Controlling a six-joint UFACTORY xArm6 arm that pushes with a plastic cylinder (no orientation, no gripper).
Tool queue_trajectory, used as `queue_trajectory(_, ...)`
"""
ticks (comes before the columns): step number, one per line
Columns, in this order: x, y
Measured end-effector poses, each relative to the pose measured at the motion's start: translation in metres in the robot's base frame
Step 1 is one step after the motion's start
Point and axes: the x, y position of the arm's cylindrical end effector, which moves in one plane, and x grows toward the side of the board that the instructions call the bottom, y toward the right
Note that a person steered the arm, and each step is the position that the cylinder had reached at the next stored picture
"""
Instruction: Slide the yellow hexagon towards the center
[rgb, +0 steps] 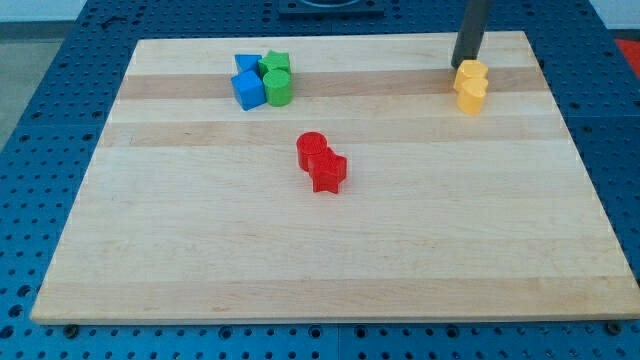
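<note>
Two yellow blocks touch each other at the view's upper right of the wooden board (330, 260). The upper one looks like the yellow hexagon (471, 73); the lower yellow block (470, 95) looks like a heart. My tip (462, 66) stands at the upper left edge of the yellow hexagon, touching it or nearly so. The dark rod rises from there out of the view's top.
A red cylinder (311, 148) and a red star (328, 172) touch near the board's middle. At the upper left sits a cluster: a blue triangle-like block (245, 64), a blue cube (248, 89), a green star (275, 64), a green cylinder (279, 87).
</note>
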Motion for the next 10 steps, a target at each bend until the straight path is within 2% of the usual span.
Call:
queue_trajectory(2,0.001,0.064)
queue_trajectory(3,0.006,0.073)
queue_trajectory(4,0.019,0.059)
queue_trajectory(8,0.027,-0.008)
queue_trajectory(10,0.065,-0.043)
